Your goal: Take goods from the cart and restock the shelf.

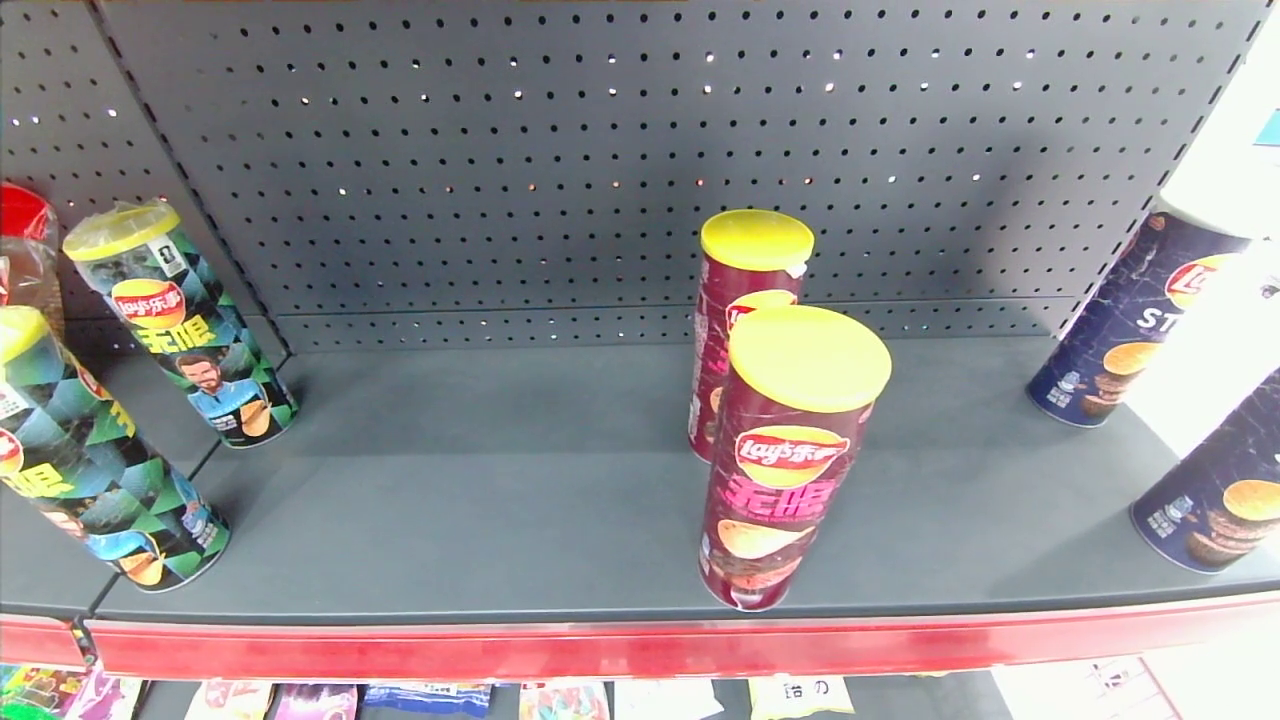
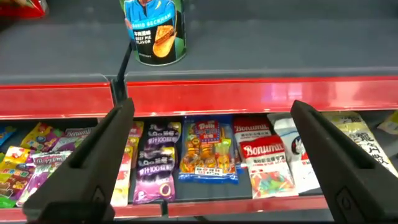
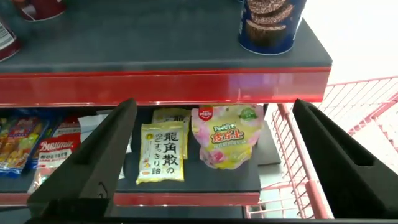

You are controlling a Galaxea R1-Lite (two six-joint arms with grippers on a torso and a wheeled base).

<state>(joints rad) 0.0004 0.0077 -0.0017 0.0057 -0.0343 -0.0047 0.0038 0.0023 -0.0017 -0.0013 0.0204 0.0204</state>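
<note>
Left pincer gapes wide, holding nothing; just beyond it lie candy bags on the lower tier, and above them a teal can stands on the shelf. Right pincer is spread wide too, empty: a pink bag lies ahead of it, a blue can above on the shelf's edge, and the cart sits close beside it.

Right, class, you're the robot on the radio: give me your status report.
Left pincer open, empty. Right pincer open, empty. Front maroon can upright on shelf; cart beside right arm. Nothing seen in the way.
</note>
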